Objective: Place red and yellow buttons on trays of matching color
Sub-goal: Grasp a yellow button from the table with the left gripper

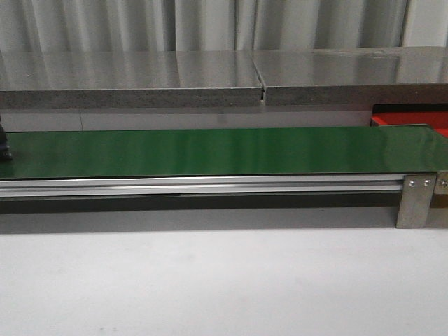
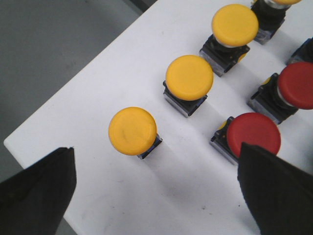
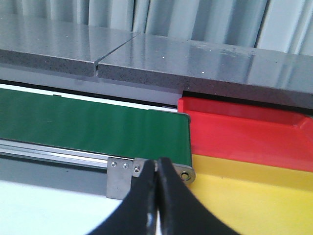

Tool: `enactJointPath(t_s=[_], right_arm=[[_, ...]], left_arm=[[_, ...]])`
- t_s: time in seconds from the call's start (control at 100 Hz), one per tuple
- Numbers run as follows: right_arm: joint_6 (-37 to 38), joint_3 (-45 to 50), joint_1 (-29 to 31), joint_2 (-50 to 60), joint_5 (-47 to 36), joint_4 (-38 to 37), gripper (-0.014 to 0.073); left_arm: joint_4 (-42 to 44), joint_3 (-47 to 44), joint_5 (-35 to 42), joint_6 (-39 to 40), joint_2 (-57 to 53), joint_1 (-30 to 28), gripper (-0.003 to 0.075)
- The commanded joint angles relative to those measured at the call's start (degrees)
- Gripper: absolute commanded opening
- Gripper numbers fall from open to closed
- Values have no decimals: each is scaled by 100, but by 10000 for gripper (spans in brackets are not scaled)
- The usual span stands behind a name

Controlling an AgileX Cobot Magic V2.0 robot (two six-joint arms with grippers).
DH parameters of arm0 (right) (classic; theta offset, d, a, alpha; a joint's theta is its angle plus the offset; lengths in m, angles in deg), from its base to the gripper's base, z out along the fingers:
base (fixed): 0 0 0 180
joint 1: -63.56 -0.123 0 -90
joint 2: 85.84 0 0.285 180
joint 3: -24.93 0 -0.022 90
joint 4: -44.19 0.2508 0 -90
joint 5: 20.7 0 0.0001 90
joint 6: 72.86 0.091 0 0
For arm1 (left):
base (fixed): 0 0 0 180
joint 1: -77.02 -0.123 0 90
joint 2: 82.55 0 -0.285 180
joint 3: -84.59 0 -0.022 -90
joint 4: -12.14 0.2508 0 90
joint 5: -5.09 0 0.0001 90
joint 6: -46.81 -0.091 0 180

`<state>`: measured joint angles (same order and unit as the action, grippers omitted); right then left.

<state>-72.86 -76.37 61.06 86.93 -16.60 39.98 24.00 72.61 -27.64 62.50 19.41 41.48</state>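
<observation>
Left hand (image 2: 156,186) spread above yellow buttons (image 2: 132,130)

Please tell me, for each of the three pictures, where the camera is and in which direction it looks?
Front: faces forward over the long green belt; no gripper visible.
Left wrist: looks down on yellow-capped push buttons and red-capped push buttons; open left gripper shows.
Right wrist: faces belt end, flat red tray, yellow tray; shut right gripper shows.
Front and right wrist share belt, red tray.

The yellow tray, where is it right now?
In the right wrist view the yellow tray lies at the green belt's end, touching the red tray, just beyond the shut right claw.
</observation>
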Motion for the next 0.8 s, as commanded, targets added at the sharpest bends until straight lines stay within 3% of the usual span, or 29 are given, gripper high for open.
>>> enactJointPath(t_s=[0.0, 0.33, 0.61, 0.79], right_arm=[[-43, -54, -6, 82, -479, -61, -60], [-43, -54, -6, 82, -479, -61, -60], [-43, -54, -6, 82, -479, -61, -60], [-43, -54, -6, 82, -479, -61, -60]], left_arm=[[100, 149, 340, 64, 2, -7, 652], [582, 149, 581, 627, 484, -216, 652], [581, 149, 1090, 627, 531, -278, 652], [581, 319, 922, 627, 879, -278, 652]])
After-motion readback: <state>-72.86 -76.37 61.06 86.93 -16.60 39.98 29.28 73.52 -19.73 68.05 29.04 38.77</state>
